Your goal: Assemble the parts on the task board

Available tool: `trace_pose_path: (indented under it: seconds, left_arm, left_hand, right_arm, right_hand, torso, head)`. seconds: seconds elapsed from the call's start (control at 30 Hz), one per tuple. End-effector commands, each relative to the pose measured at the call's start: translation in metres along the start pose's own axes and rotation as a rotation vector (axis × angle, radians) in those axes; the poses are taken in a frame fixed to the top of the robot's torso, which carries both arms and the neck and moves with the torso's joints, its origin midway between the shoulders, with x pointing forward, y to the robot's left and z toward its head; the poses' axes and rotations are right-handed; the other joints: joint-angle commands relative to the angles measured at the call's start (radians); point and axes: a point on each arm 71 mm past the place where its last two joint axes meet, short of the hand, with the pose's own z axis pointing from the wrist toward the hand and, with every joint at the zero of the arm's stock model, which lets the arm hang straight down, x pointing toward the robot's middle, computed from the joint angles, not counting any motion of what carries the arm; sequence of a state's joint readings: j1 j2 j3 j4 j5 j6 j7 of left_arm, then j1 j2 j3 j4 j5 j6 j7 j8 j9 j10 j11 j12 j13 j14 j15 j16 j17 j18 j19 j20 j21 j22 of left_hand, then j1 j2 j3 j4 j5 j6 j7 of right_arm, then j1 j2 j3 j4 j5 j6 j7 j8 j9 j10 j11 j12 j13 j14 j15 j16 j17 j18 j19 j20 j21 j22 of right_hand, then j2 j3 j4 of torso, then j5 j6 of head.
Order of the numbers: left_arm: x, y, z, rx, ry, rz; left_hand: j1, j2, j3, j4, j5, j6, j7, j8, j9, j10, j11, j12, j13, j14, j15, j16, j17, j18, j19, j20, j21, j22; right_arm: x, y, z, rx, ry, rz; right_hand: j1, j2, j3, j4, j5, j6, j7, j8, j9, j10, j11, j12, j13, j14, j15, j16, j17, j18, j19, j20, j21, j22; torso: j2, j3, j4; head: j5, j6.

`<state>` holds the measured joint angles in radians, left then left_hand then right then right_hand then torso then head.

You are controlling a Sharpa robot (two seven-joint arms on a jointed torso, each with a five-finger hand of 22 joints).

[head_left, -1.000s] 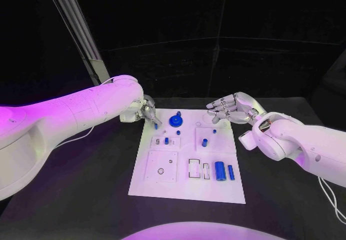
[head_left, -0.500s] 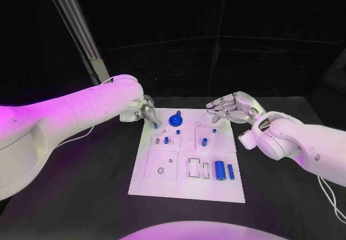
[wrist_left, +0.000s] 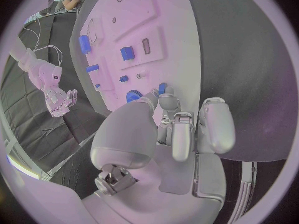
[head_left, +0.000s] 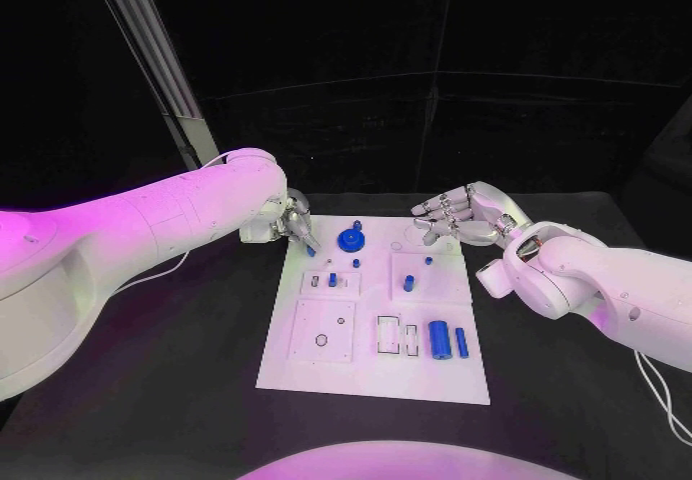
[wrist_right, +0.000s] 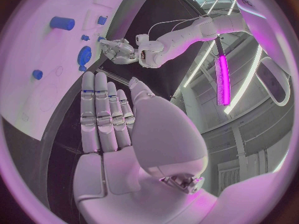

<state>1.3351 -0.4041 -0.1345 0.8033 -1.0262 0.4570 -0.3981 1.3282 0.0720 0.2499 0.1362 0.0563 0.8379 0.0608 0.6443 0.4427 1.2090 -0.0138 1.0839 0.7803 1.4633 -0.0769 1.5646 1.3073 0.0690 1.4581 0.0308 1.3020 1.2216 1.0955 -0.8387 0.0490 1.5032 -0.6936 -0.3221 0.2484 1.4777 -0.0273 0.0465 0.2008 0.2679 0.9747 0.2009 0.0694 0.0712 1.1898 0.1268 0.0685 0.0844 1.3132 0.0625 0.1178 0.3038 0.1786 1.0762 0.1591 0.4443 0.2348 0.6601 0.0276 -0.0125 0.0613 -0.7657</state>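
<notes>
The white rectangular task board is laid on the black table, and every place below is given from that board. At its far left corner the left hand is found, with a small blue peg just under its fingertips. At its far right corner the right hand is held. A round blue knob-shaped part is set on the board's far middle, between the two hands. A short blue cylinder is placed right of the board's centre. Two larger blue cylinders are laid side by side in the near right part of the board.
</notes>
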Motion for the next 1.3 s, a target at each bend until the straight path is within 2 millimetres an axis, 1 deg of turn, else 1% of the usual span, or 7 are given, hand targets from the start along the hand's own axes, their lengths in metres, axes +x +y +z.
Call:
trace_pose_path:
  seconds: [0.03,0.17,0.27,0.43,0.7,1.03,1.3]
  left_arm:
    - [0.0,-0.001,0.0,0.024,-0.005,-0.007]
    - [0.0,0.002,-0.002,0.043,-0.017,-0.039]
    - [0.0,0.005,-0.004,0.058,-0.038,-0.064]
    - [0.001,0.011,-0.011,0.077,-0.08,-0.096]
    - [0.01,0.015,-0.027,0.128,-0.147,-0.131]
    - [0.038,0.013,-0.042,0.203,-0.211,-0.096]
    - [0.058,0.014,-0.046,0.232,-0.228,-0.067]
  left_hand:
    - [0.011,-0.011,0.107,-0.039,0.017,-0.007,0.003,0.01,0.006,0.001,-0.002,-0.006,-0.004,0.108,-0.004,0.006,0.264,0.008,0.003,-0.006,-0.008,-0.001]
    - [-0.053,-0.06,0.278,-0.068,0.03,-0.007,0.006,0.032,0.02,0.013,0.0,-0.007,-0.004,0.108,0.002,0.006,0.264,0.009,0.004,-0.003,-0.011,-0.001]
    - [-0.103,-0.089,0.365,-0.088,0.042,-0.009,0.006,0.05,0.032,0.023,-0.001,-0.002,0.001,0.108,-0.001,0.006,0.264,0.009,0.005,-0.002,-0.013,0.0]
    - [-0.139,-0.105,0.419,-0.105,0.057,-0.007,0.001,0.065,0.041,0.034,-0.003,0.004,0.008,0.108,-0.003,0.006,0.264,0.008,0.006,-0.003,-0.014,0.001]
    - [-0.158,-0.117,0.447,-0.119,0.07,-0.004,-0.003,0.075,0.047,0.038,-0.005,0.002,0.005,0.108,-0.005,0.006,0.264,0.008,0.007,-0.004,-0.013,0.004]
    - [-0.162,-0.135,0.458,-0.131,0.068,-0.001,-0.005,0.082,0.052,0.03,-0.007,-0.019,-0.024,0.108,-0.006,0.006,0.264,0.008,0.008,-0.005,-0.014,0.005]
    - [-0.162,-0.151,0.457,-0.139,0.066,0.004,-0.008,0.087,0.054,0.039,-0.01,-0.019,-0.023,0.108,-0.007,0.006,0.264,0.007,0.009,-0.006,-0.012,0.009]
  right_arm:
    - [0.001,0.002,0.001,-0.013,0.009,0.006]
    - [0.0,0.002,0.0,-0.012,0.01,0.006]
    - [0.0,0.002,0.0,-0.011,0.01,0.005]
    - [-0.001,0.001,0.0,-0.008,0.009,0.005]
    - [-0.003,0.0,-0.002,-0.004,0.007,0.003]
    - [-0.005,-0.002,-0.002,0.0,0.005,0.001]
    - [-0.004,-0.002,-0.002,0.001,0.007,0.001]
  right_hand:
    - [-0.001,0.005,0.006,-0.002,0.004,-0.008,0.002,-0.003,0.001,-0.005,0.002,0.005,-0.001,-0.004,0.0,-0.004,-0.002,0.003,-0.002,0.005,-0.004,-0.001]
    - [-0.001,0.005,0.006,-0.002,0.004,-0.008,0.002,-0.003,0.001,-0.005,0.002,0.005,-0.001,-0.004,0.0,-0.004,-0.002,0.003,-0.002,0.005,-0.004,-0.001]
    - [-0.001,0.005,0.006,-0.002,0.004,-0.008,0.002,-0.003,0.001,-0.005,0.002,0.005,-0.001,-0.004,0.0,-0.004,-0.002,0.003,-0.002,0.005,-0.004,-0.001]
    - [-0.001,0.005,0.006,-0.002,0.004,-0.008,0.002,-0.003,0.001,-0.005,0.002,0.005,-0.001,-0.004,0.0,-0.004,-0.002,0.003,-0.002,0.005,-0.004,-0.001]
    - [-0.001,0.005,0.006,-0.002,0.004,-0.008,0.002,-0.003,0.001,-0.005,0.002,0.005,-0.001,-0.004,0.0,-0.004,-0.002,0.003,-0.002,0.005,-0.004,-0.001]
    - [-0.003,0.006,0.007,-0.001,0.005,-0.008,0.002,-0.003,0.001,-0.006,0.002,0.007,-0.003,-0.003,0.0,-0.006,-0.002,0.003,-0.001,0.005,-0.006,-0.003]
    - [-0.003,0.006,0.007,-0.001,0.005,-0.008,0.002,-0.003,0.001,-0.006,0.002,0.007,-0.003,-0.003,0.0,-0.006,-0.002,0.003,-0.001,0.005,-0.006,-0.003]
  torso:
    - [-0.001,0.0003,0.0011]
    - [-0.002,0.0001,0.0027]
    - [-0.002,0.0004,0.0046]
    - [-0.004,0.0008,0.0071]
    - [-0.006,0.0021,0.0095]
    - [-0.008,0.0032,0.0158]
    - [-0.007,0.0027,0.0135]
  head:
    - [0.001,-0.001]
    - [0.0,-0.001]
    - [0.0,-0.001]
    - [0.002,-0.003]
    - [0.007,-0.004]
    - [0.008,-0.005]
    - [0.011,-0.005]
